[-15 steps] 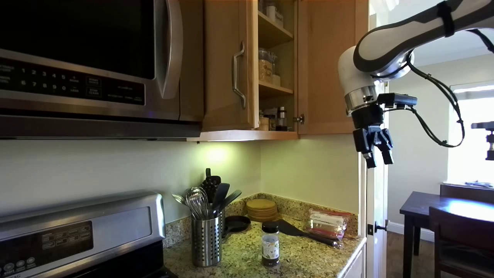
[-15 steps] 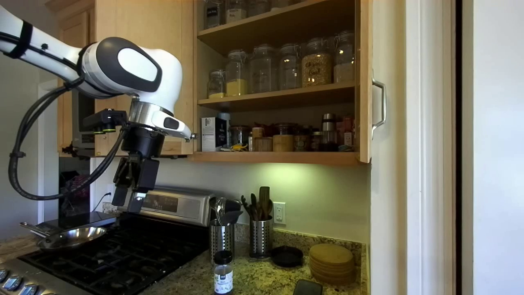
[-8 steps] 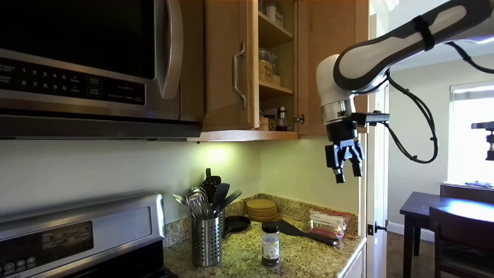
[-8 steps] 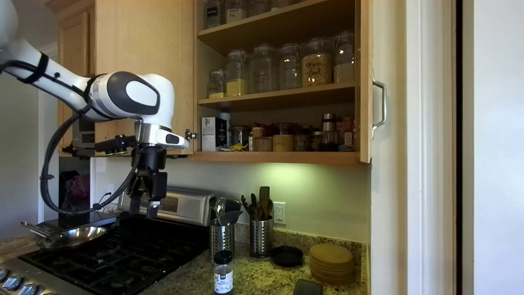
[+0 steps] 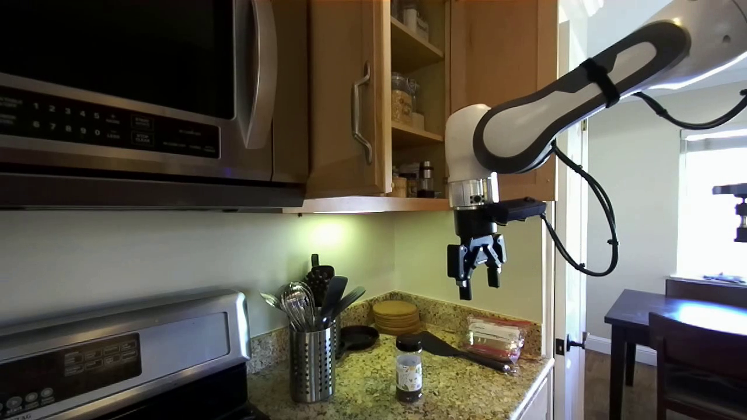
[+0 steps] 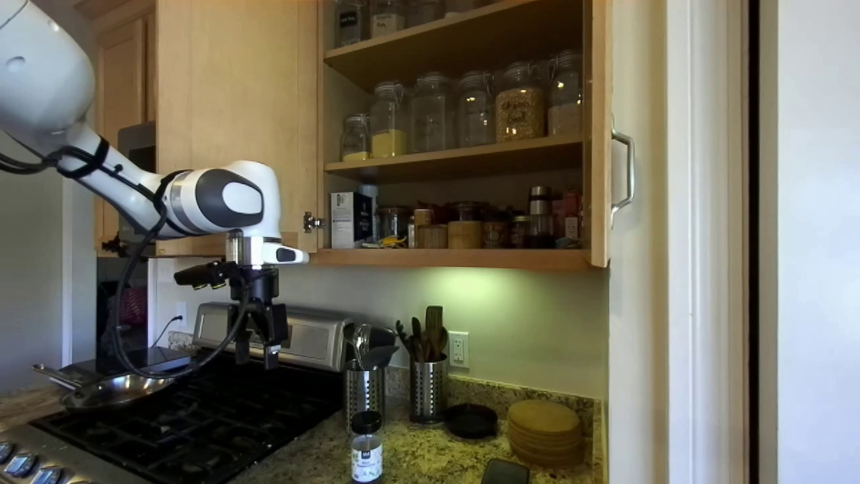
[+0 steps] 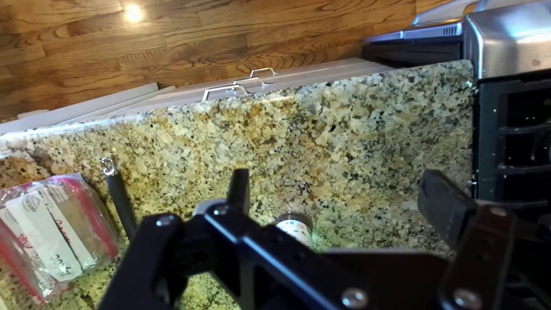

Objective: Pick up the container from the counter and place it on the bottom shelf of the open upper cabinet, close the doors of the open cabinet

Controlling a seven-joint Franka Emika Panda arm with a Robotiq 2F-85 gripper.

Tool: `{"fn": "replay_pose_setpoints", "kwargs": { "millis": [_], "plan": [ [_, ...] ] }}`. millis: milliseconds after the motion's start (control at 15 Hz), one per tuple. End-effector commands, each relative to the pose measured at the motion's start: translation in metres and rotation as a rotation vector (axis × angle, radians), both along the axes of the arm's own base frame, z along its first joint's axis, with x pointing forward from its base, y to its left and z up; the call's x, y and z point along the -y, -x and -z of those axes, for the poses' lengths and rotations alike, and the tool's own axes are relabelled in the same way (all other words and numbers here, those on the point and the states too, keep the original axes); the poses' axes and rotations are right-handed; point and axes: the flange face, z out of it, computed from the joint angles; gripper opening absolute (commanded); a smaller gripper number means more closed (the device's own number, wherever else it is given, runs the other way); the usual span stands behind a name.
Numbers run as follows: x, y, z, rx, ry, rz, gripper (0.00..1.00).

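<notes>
Our gripper (image 5: 480, 286): empty, jaws wide apart, over worktop (image 5: 455, 396).
In an exterior view we've black-lidded jar (image 5: 408, 373) upright, R of utensil holder (image 5: 313, 367); upper cab. (image 6: 450, 259) open.

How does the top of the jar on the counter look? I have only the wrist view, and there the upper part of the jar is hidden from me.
Observer: In both exterior views, the jar has a black lid.
Operator: Thank you. Are the fingers low enough to grasp it?
Observer: I think not. In both exterior views, they appear higher than the lid.
Operator: Understood. And what is the state of the doors of the cabinet?
Observer: Both stand open, as both exterior views show.
</notes>
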Motion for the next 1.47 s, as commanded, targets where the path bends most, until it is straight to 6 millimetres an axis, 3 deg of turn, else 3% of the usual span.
{"fn": "replay_pose_setpoints", "kwargs": {
  "millis": [0,400,600,933,1400],
  "plan": [
    [-0.001,-0.003,-0.001,0.002,0.002,-0.001,1.00],
    [-0.006,-0.009,0.000,0.011,-0.019,-0.004,1.00],
    [-0.020,-0.023,0.019,0.059,-0.068,0.053,1.00],
    [-0.043,-0.054,0.072,0.160,-0.046,0.121,1.00],
    [-0.037,-0.069,0.117,0.236,0.005,0.113,1.00]
  ]
}}
